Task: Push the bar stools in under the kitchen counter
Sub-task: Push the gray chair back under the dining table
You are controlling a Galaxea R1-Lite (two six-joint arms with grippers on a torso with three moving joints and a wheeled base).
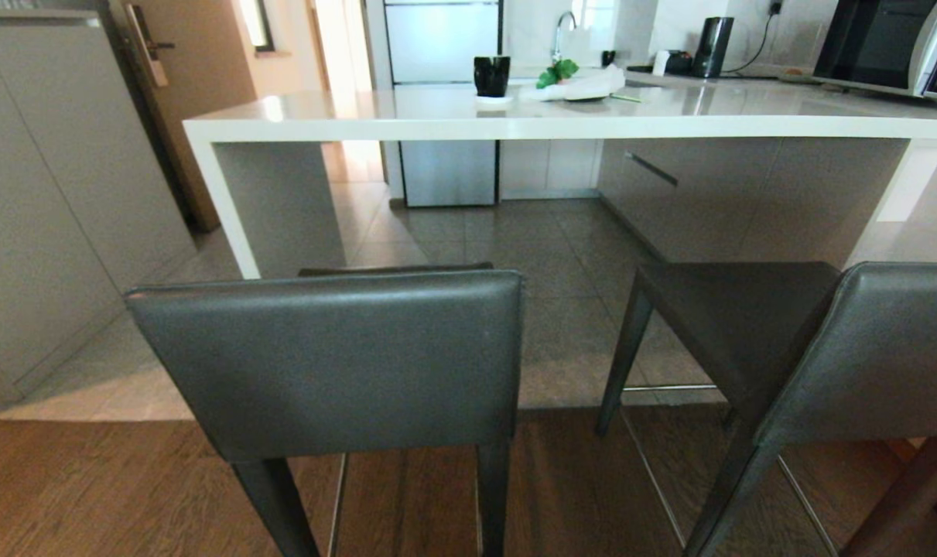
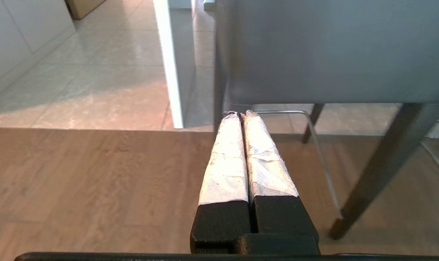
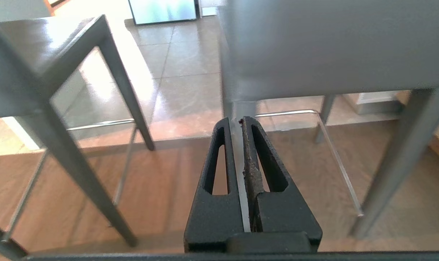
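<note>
Two bar stools stand on the floor before the kitchen counter (image 1: 514,124), outside its edge. The left stool (image 1: 336,363) shows its dark grey backrest square on. The right stool (image 1: 863,363) is turned at an angle, its seat (image 1: 739,309) pointing left. Neither arm shows in the head view. My left gripper (image 2: 241,114), with white-wrapped fingers, is shut and empty, low behind a stool backrest (image 2: 331,50). My right gripper (image 3: 235,121) is shut and empty behind a backrest (image 3: 331,43), with the other stool (image 3: 41,54) off to its side.
On the counter sit a black cup (image 1: 491,75), a white cloth with green leaves (image 1: 576,83) and a microwave (image 1: 894,46). The white side panel (image 1: 220,209) closes the counter's left end. Grey cabinets (image 1: 42,201) line the left. Wood floor meets tiles under the stools.
</note>
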